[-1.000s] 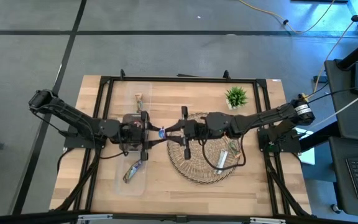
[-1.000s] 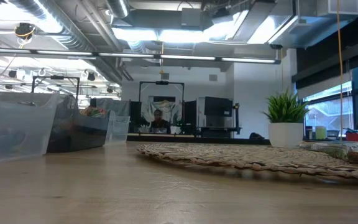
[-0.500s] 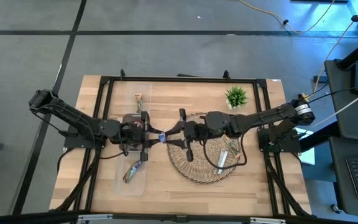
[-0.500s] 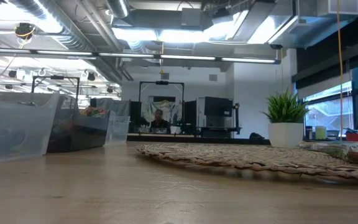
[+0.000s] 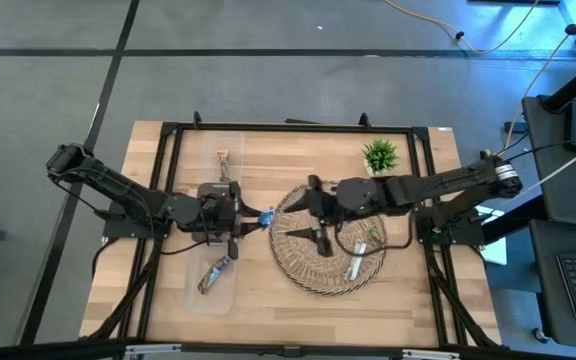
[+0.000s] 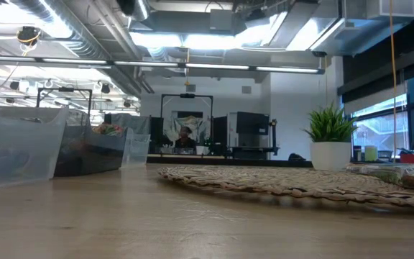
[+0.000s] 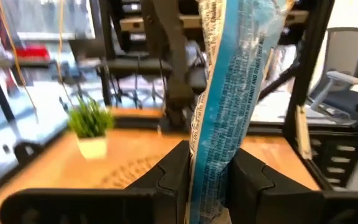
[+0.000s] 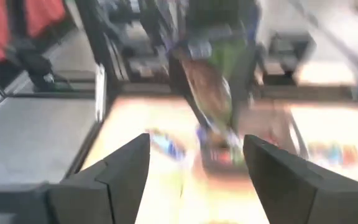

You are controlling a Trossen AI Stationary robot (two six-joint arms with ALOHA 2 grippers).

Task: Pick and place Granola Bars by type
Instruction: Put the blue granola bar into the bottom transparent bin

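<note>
A bright blue granola bar (image 5: 265,217) hangs above the table between the clear tray (image 5: 200,290) and the round woven mat (image 5: 313,270). My left gripper (image 5: 252,220) is shut on it; its own wrist view shows the bar (image 7: 229,106) rising from between the fingers. My right gripper (image 5: 293,212) stands open over the mat's left edge, just right of the bar, touching nothing. More bars lie in the tray (image 5: 214,273), (image 5: 225,160) and on the mat (image 5: 364,248). The low view shows neither gripper. My left gripper pinches the blue bar by one end (image 7: 205,163) between its two fingers (image 7: 178,169). The fingers come level from the table's left and lie along the bar. The rest of the bar sticks out past the fingertips toward the right gripper, clear of table and tray.
A small potted plant (image 5: 379,155) stands at the far right of the table, behind the mat (image 6: 300,183). The clear tray's walls (image 6: 20,147) rise on the left side. A black frame (image 5: 298,128) runs around the tabletop. Bare wood lies along the near edge.
My left gripper has shut on the blue bar, which my right gripper was holding out to it. My right gripper has then opened, let go and drawn back toward the table's right over the mat. The bar stays in the air in the left gripper.
</note>
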